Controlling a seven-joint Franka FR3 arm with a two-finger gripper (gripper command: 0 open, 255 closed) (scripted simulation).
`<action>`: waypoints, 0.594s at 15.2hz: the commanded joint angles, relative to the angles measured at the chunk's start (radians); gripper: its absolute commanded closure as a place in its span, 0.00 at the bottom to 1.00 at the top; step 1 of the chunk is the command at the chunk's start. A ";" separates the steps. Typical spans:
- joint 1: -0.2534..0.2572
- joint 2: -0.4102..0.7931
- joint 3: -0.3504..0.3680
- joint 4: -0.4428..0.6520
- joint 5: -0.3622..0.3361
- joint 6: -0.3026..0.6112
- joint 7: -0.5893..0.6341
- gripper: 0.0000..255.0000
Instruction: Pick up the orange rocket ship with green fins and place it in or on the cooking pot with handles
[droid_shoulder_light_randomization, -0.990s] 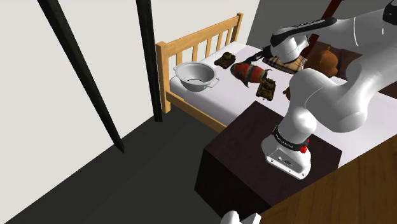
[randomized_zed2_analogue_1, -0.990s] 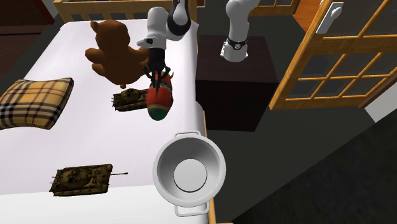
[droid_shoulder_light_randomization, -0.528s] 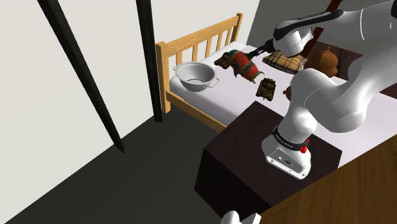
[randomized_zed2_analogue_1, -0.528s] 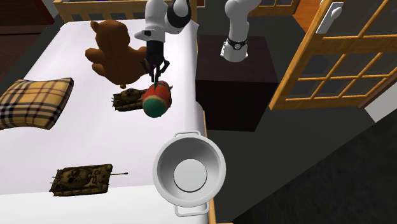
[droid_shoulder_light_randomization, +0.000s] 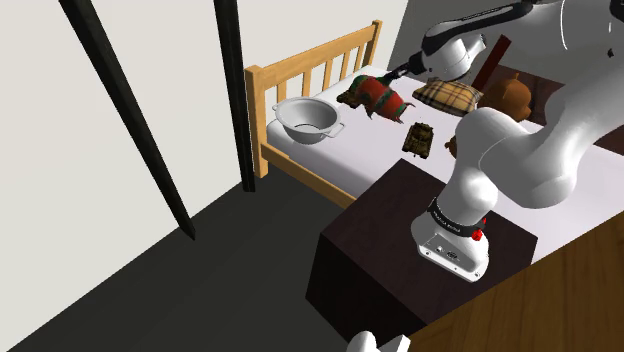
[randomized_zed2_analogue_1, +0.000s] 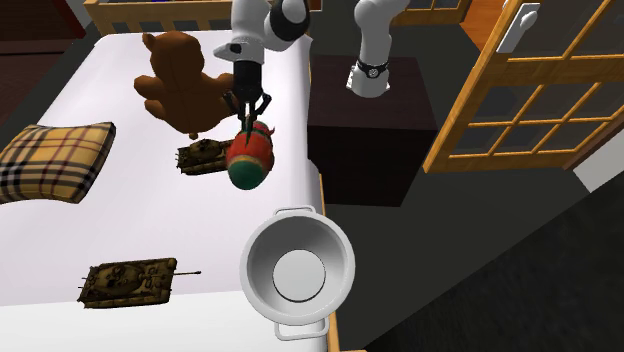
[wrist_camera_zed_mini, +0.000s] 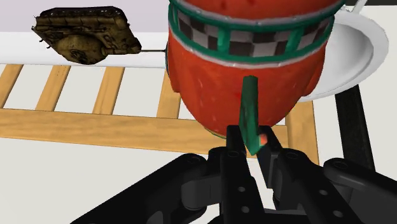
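The red-orange rocket (randomized_zed2_analogue_1: 248, 158) with a checkered band and green fins hangs above the white bed, nose down, beside a camouflage tank (randomized_zed2_analogue_1: 203, 155). My gripper (randomized_zed2_analogue_1: 247, 122) is shut on one green fin (wrist_camera_zed_mini: 250, 114); the wrist view has the fingers (wrist_camera_zed_mini: 236, 149) clasping it under the rocket's body (wrist_camera_zed_mini: 248, 63). In the shoulder view the rocket (droid_shoulder_light_randomization: 380, 96) hangs from the gripper (droid_shoulder_light_randomization: 400, 76), to the right of the pot. The white pot with two handles (droid_shoulder_light_randomization: 305, 120) stands on the bed by the wooden headboard (droid_shoulder_light_randomization: 315, 72), apart from the rocket. Its rim (wrist_camera_zed_mini: 364, 51) shows beyond the rocket.
A brown teddy bear (randomized_zed2_analogue_1: 180, 85) and a plaid pillow (randomized_zed2_analogue_1: 50, 160) lie on the bed (randomized_zed2_analogue_1: 120, 220). A second tank (randomized_zed2_analogue_1: 130, 280) sits near the pot (randomized_zed2_analogue_1: 297, 270). The dark stand (droid_shoulder_light_randomization: 420, 250) adjoins the bed. A wooden window frame (randomized_zed2_analogue_1: 520, 90) leans at the second exterior view's right.
The gripper has risen with the rocket, lifting it off the bed and carrying it a little toward the headboard and pot. The grip on the fin stays shut.
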 joint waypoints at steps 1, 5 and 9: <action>0.060 0.024 -0.003 0.006 0.017 0.032 0.033 1.00; 0.210 0.073 -0.040 0.034 0.056 0.087 0.097 1.00; 0.383 0.122 -0.105 0.082 0.094 0.127 0.162 1.00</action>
